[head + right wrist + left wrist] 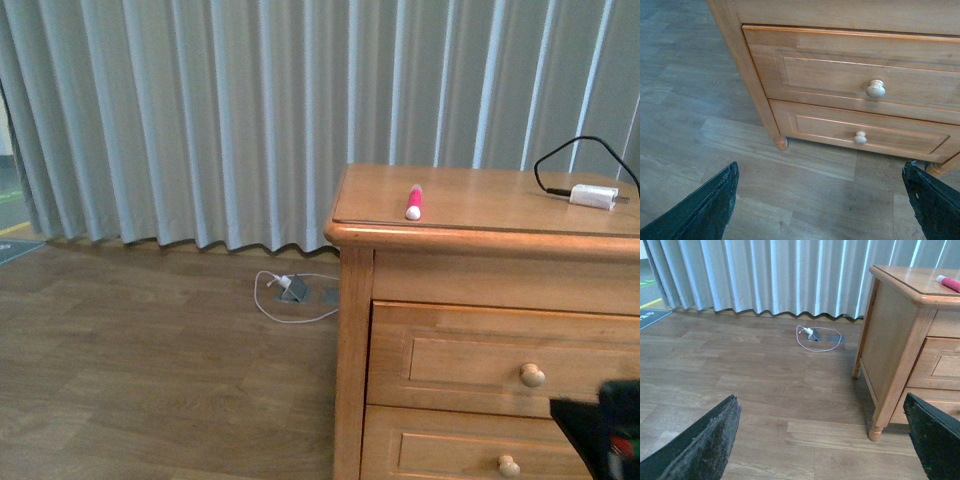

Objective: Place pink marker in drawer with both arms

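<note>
Two grippers hang empty, jaws spread wide. Left gripper [820, 399] hovers at about the height of the dresser [890, 345] top, off its left side, likely staged to reach over for the pink marker [413, 202], which lies near the front edge of the top, white end forward. Right gripper [819, 165] faces the shut drawer [830, 75], probably to pull its knob [875, 88] first. No label or writing is legible

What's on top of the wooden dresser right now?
The pink marker lies on the dresser top near its front left. A white charger block with a black cable sits toward the right. Nothing there is covered, though the top's far right runs out of frame.
</note>
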### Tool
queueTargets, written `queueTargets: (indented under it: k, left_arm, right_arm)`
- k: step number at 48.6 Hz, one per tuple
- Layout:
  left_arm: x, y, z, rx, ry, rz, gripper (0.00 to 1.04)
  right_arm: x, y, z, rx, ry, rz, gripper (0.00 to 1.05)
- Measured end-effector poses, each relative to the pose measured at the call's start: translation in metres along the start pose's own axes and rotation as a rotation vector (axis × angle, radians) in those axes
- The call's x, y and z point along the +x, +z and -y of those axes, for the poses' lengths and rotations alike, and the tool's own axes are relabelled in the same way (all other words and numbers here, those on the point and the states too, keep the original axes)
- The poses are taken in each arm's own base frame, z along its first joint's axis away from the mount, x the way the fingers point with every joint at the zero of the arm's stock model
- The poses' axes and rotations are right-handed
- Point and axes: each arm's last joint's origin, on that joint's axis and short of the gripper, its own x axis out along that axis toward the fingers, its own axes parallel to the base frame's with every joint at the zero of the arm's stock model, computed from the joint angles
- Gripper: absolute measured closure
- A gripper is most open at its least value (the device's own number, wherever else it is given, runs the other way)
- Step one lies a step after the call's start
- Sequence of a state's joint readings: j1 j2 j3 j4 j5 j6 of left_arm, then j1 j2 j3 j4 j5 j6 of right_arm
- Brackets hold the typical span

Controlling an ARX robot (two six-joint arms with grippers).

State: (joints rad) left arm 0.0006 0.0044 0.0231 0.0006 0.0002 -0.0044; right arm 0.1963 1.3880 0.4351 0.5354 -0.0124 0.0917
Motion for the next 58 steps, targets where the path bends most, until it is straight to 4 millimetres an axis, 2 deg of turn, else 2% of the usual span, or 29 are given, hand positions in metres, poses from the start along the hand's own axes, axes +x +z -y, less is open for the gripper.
queueTargets:
  k: [16,28,41,58]
  left_arm:
    - [0.0,0.0,0.0,0.0,0.0,0.0,0.06]
    - [0.0,0.0,0.0,0.0,0.0,0.0,0.06]
    - [0.0,0.0,0.0,0.0,0.0,0.0,0.06]
    - [0.0,0.0,0.0,0.0,0.0,0.0,0.06]
  right_arm:
    - [0.079,0.01,0.005,-0.001,-0.098,0.0,0.08]
    - [0.127,0.008,0.017,0.0,-0.16,0.01,0.08]
    - [0.163,0.005,0.029,-0.012,-0.204,0.01,0.08]
    - [0.191,-0.01,0.043,-0.018,-0.24,-0.027,0.08]
